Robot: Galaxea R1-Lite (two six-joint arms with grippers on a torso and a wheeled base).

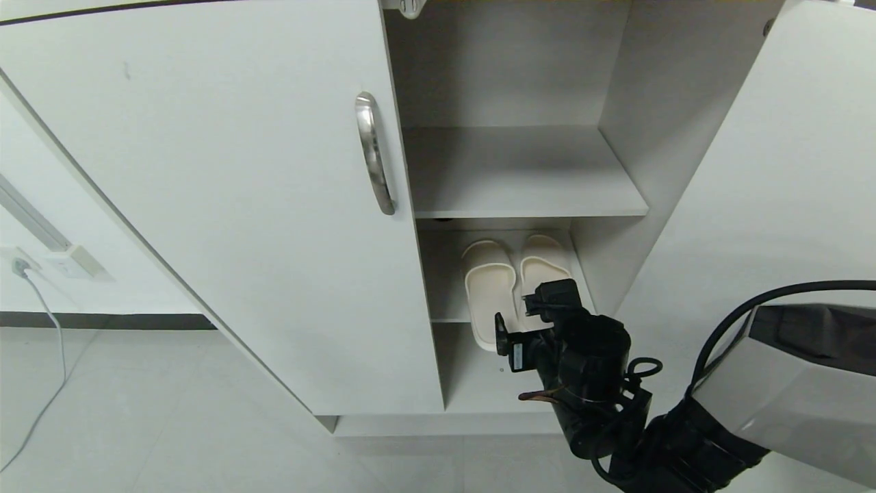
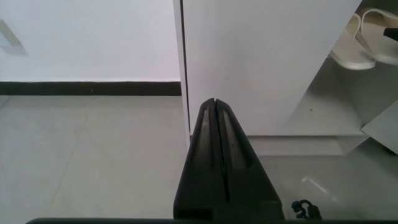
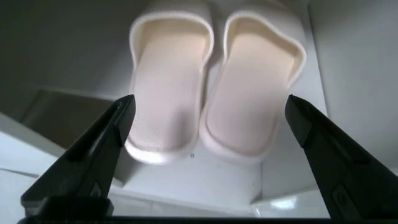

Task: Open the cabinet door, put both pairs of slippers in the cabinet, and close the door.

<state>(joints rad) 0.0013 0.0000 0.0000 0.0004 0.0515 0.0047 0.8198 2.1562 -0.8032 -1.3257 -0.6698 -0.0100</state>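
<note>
A pair of cream slippers (image 1: 489,287) (image 3: 171,81) lies side by side on the lower shelf of the white cabinet (image 1: 445,274), toes inward and heels sticking out over the shelf's front edge. My right gripper (image 1: 530,311) (image 3: 209,106) hangs open just in front of the heels, a finger on each side of the pair and nothing held. The right cabinet door (image 1: 773,192) stands open; the left door (image 1: 205,171), with its metal handle (image 1: 374,154), is closed. My left gripper (image 2: 214,104) is shut and empty, low over the floor facing the closed door's foot, the slippers (image 2: 357,50) off to one side.
The upper shelf (image 1: 513,171) and the bottom compartment (image 1: 472,370) hold nothing. A wall socket with a cable (image 1: 20,263) sits at the far left above a dark skirting strip (image 1: 102,320). Light floor tiles (image 1: 171,424) spread before the cabinet.
</note>
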